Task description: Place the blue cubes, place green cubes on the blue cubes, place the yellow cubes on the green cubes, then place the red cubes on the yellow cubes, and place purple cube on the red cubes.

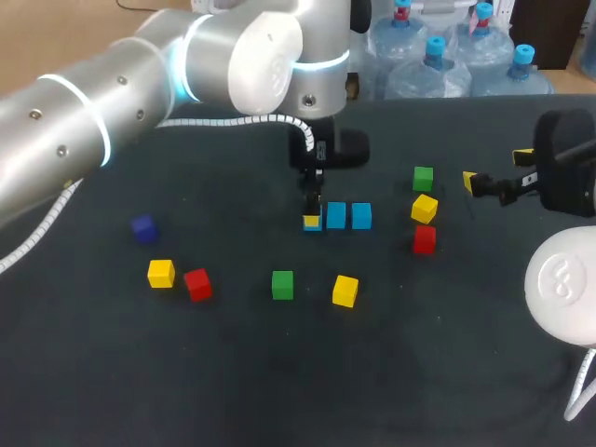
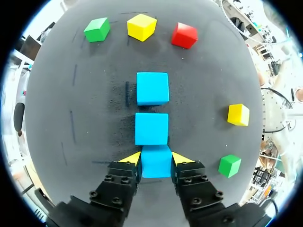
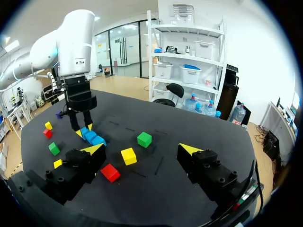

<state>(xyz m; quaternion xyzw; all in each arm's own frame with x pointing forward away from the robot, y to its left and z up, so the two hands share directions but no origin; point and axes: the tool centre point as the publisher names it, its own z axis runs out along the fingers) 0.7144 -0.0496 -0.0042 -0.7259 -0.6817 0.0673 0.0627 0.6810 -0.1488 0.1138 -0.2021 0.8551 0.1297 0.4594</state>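
Observation:
Three blue cubes lie in a row at the table's middle. Two of them (image 1: 336,215) (image 1: 361,215) stand free. The third blue cube (image 2: 156,161) touches its neighbour (image 2: 151,128) and sits on the table between the yellow tips of my left gripper (image 2: 155,159), which is shut on it from both sides. In the head view that gripper (image 1: 312,220) points straight down at the row's left end. My right gripper (image 1: 496,169) hovers open and empty at the right. Ahead of the right gripper (image 3: 142,150) lie a green cube (image 3: 144,139), a yellow cube (image 3: 128,155) and a red cube (image 3: 110,172).
Right of the row stand a green cube (image 1: 423,178), a yellow cube (image 1: 424,208) and a red cube (image 1: 424,239). Nearer the front lie a green cube (image 1: 282,284) and a yellow cube (image 1: 345,291). At the left are a purple cube (image 1: 143,228), a yellow cube (image 1: 161,273) and a red cube (image 1: 197,284).

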